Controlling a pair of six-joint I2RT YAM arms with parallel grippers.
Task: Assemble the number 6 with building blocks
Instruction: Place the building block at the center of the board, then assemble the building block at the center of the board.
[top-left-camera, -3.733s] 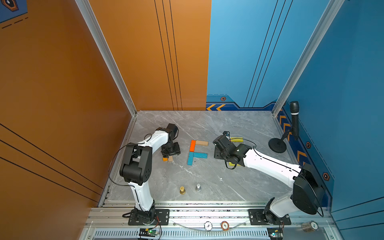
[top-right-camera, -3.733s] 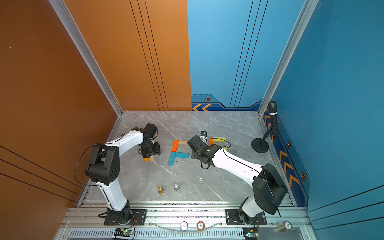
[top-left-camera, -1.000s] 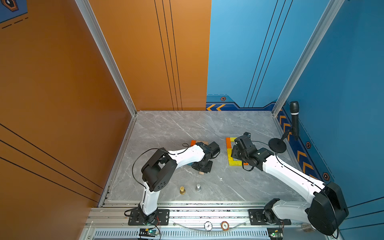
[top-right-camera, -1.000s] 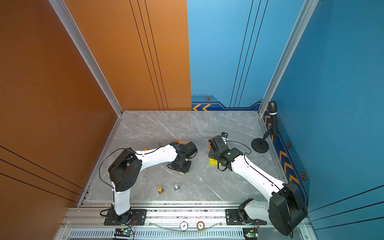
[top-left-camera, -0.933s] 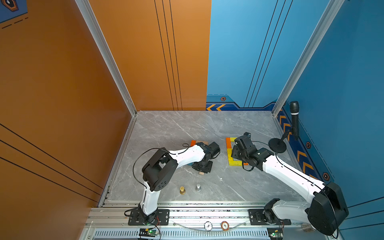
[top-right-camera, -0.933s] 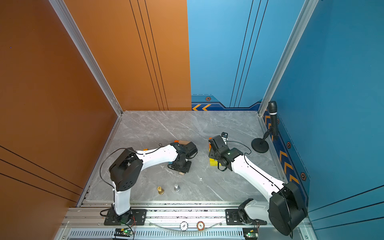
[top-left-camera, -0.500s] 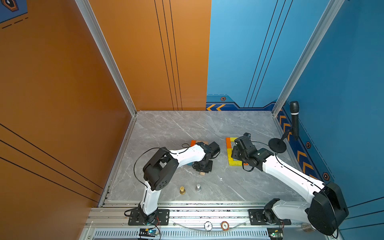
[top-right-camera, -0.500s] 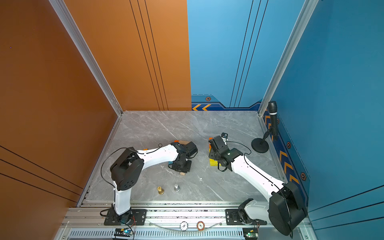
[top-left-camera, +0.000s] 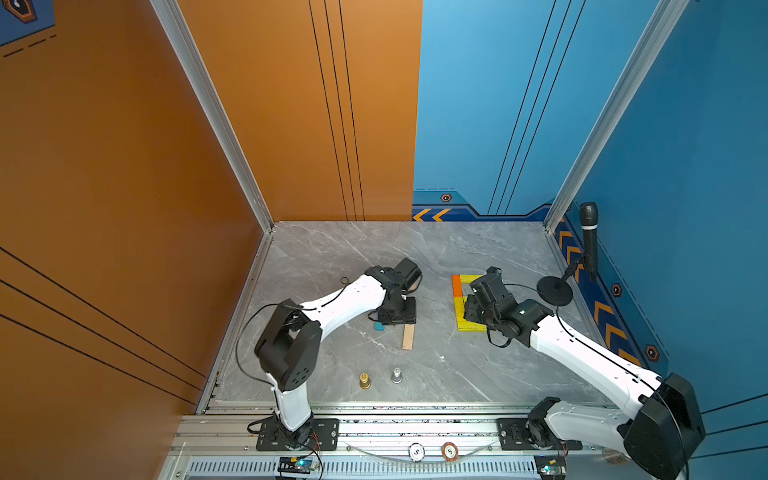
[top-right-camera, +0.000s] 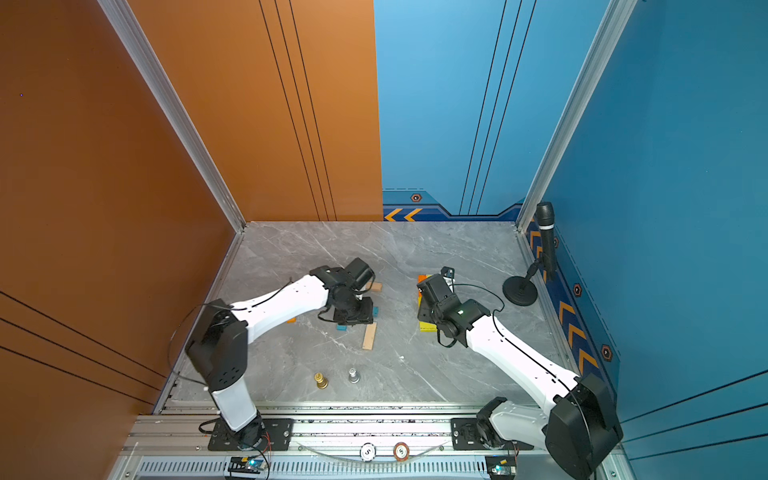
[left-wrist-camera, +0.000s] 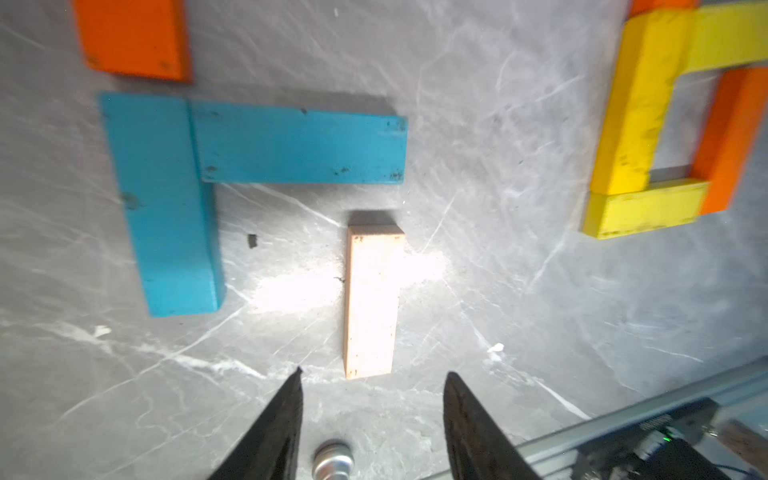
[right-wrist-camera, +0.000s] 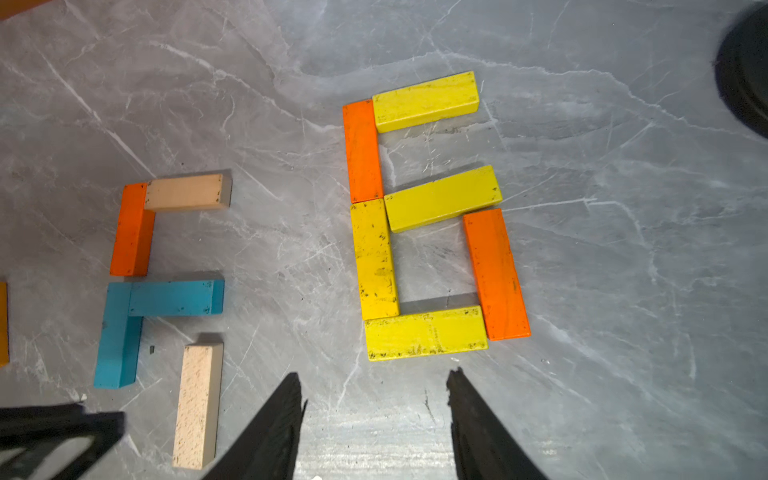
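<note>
yellow-orange six (right-wrist-camera: 442, 197) is judged finished; second six (right-wrist-camera: 174, 297) is found lacking its bottom plank. left gripper (left-wrist-camera: 374, 372) and right gripper (right-wrist-camera: 375, 374) are seen parted, empty.

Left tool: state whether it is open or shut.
Open: the left tool shows fingers apart in its wrist view, not touching the flat-lying tan block.

On my grey marble tabletop (top-left-camera: 415, 249) a gold pawn (top-left-camera: 365, 380) and a silver pawn (top-left-camera: 397, 375) stand upright near each other, close to the front edge. On my right, by the blue wall (top-left-camera: 685, 166), a black microphone (top-left-camera: 589, 237) sits on a round-based stand (top-left-camera: 555, 291). A white chip (top-left-camera: 416, 451) and a brown chip (top-left-camera: 449, 451) lie side by side on the front rail (top-left-camera: 374, 428)
</note>
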